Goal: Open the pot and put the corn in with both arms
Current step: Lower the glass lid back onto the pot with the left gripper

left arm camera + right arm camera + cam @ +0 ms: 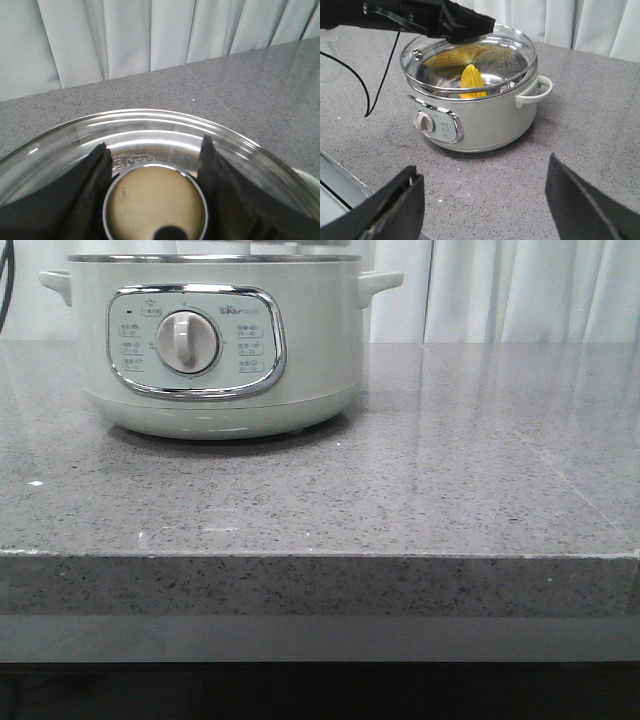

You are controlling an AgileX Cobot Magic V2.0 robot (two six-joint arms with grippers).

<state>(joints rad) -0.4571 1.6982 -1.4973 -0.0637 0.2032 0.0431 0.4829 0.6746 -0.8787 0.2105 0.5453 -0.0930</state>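
Pot (215,350) stands on the grey speckled desk (400,500), toward the robot's left, with its control panel and white dial (187,342) facing the robot. Corn (471,81) is already inside the pot, standing tilted against the inner wall with its tapered end up; a yellow shape beside it may be a reflection or a second cob, and the right wrist view does not settle which. A glass lid (470,55) sits over the steel rim, slightly tilted, so it appears not fully seated. The left gripper (155,165) is positioned over the lid centre, its jaws standing on either side of the round knob (155,205); whether they press on the knob or merely bracket it cannot be told from the left wrist view. This centred placement keeps the lid under a single grasp point. The right gripper (482,200) hangs above the desk, well apart from the pot, with its jaws spread wide and holding nothing, which leaves the approach to the pot unobstructed. Judging from this layout, the corn step is complete and the lid is being handled at the pot.
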